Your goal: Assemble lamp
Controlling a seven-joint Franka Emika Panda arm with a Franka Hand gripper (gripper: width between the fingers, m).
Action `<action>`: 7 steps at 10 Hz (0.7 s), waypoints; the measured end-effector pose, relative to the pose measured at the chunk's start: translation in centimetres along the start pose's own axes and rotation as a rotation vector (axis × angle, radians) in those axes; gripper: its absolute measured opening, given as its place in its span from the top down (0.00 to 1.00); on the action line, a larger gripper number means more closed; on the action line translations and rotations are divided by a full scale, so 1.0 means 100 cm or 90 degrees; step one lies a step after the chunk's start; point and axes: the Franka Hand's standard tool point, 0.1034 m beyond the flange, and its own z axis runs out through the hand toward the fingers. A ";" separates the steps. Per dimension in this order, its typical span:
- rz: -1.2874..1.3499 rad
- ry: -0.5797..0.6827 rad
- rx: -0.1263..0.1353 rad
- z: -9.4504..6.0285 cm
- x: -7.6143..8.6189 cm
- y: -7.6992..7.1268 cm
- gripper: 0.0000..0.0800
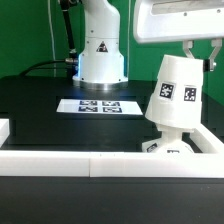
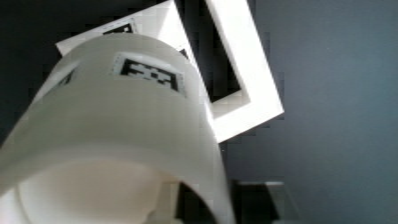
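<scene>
Standing tilted on the base [image 1: 166,147] by the front rail: shade [image 1: 174,95], stiff, light, smooth matte plastic. Gripper [image 1: 205,50] clasps its upper rim; the wall is the best hold.

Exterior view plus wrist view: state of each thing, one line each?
shade: held by the gripper, tilted, narrow end up, over the base.
base: on the table by the front rail, mostly hidden under the shade.
bulb: not visible in either view.
gripper: shut on the shade's upper part.
marker board: flat on the table, nothing on it.
</scene>
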 end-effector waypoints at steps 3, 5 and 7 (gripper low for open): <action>-0.006 -0.014 -0.012 -0.004 0.002 0.008 0.37; -0.012 -0.038 -0.050 -0.013 -0.001 0.004 0.18; -0.016 -0.044 -0.083 -0.019 -0.008 -0.006 0.14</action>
